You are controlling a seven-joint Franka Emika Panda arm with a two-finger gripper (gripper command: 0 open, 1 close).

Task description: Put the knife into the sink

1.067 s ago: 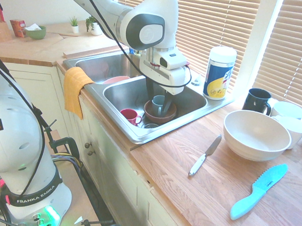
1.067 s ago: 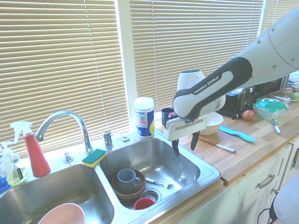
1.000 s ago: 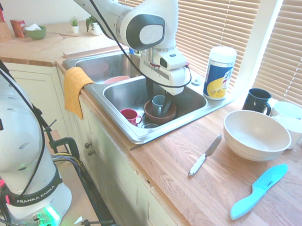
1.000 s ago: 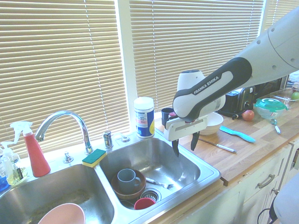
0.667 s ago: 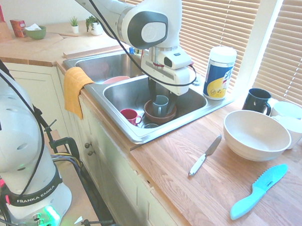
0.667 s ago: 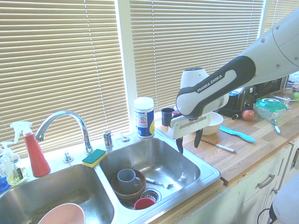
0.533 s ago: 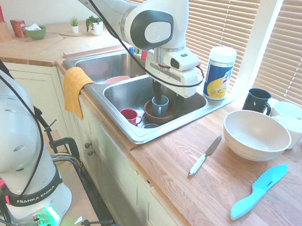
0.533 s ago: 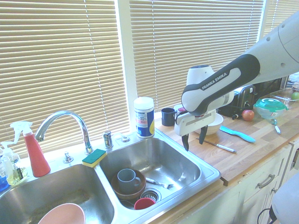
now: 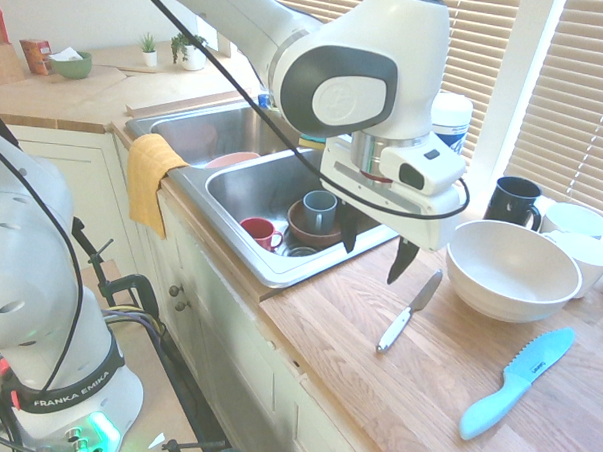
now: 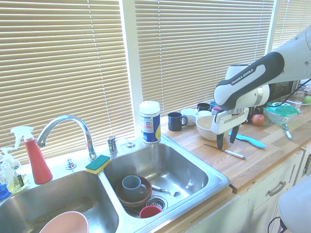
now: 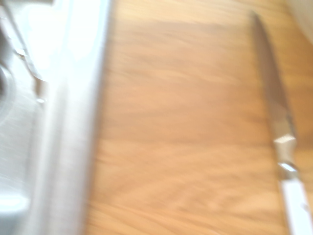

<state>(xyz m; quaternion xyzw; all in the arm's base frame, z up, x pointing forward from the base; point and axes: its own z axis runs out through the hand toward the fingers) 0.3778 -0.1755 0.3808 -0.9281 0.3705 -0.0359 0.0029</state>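
Knife [image 9: 410, 312], one, slim, metal blade, pale handle: flat on the wooden table [image 9: 327, 337], beside the sink [image 9: 272, 276], blade end near the large white bowl [image 9: 513, 272]. Pincer [image 9: 376, 257], one: fingers parted, nothing between them, above the table near the knife.

Risks, as judged: a thin, low-lying blade could slip from a shallow grasp; pressing too deep could strike the wood; fingers closing near the blade end could knock the bowl. A later release over the blue-grey mug [image 10: 131, 188] or red mug [image 10: 150, 211] could leave the knife perched on a rim.

Obscured: wipes tub [image 9: 450, 119], partly behind the arm; knife handle, cut off in the wrist view, which is blurred; fingertip clearance above the wood, uncertain.
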